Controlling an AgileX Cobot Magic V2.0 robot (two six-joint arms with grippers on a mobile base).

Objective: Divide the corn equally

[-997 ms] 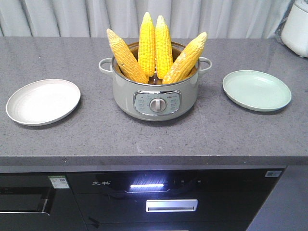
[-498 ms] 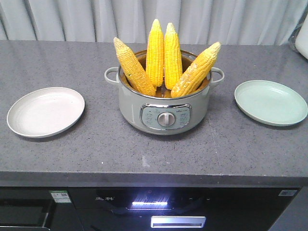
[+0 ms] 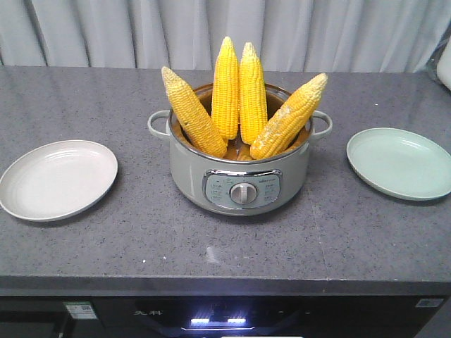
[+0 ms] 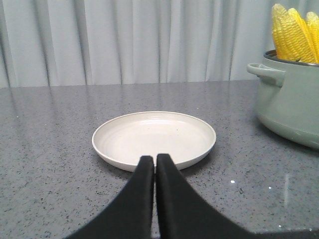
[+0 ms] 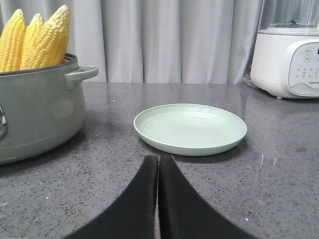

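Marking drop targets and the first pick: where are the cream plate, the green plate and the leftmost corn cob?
cream plate (image 3: 58,180): front view, bare centre.
green plate (image 3: 400,163): front view, bare centre.
leftmost corn cob (image 3: 192,113): front view, mid-length kernels.

Only illegible lettering on pot panel (image 3: 242,190).

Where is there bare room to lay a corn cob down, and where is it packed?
Both plates are bare: the cream plate left of the pot and the green plate right of it. The counter strips between pot and each plate, and along the front edge, are also free. Crowded: the pot itself, where four corn cobs stand fanned together.
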